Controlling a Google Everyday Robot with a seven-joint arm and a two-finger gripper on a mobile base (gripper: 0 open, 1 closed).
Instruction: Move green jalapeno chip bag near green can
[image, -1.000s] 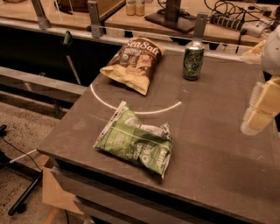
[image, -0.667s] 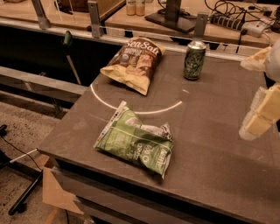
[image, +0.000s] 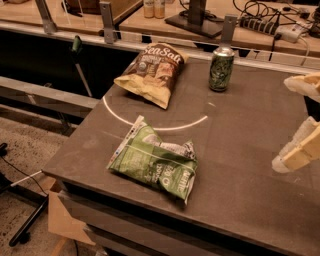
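Observation:
The green jalapeno chip bag lies flat and crinkled on the dark table, near its front left edge. The green can stands upright at the back of the table, well apart from the bag. My gripper is at the right edge of the view, above the table's right side. Its two pale fingers are spread apart and hold nothing. It is to the right of the bag and in front of the can, touching neither.
A brown-and-tan "Sea Salt" chip bag lies at the back left of the table, left of the can. A pale arc is marked on the tabletop between the bags. A rail with posts and a cluttered desk run behind.
My gripper has moved lower in the view, at the right edge. The bags and the can have not moved.

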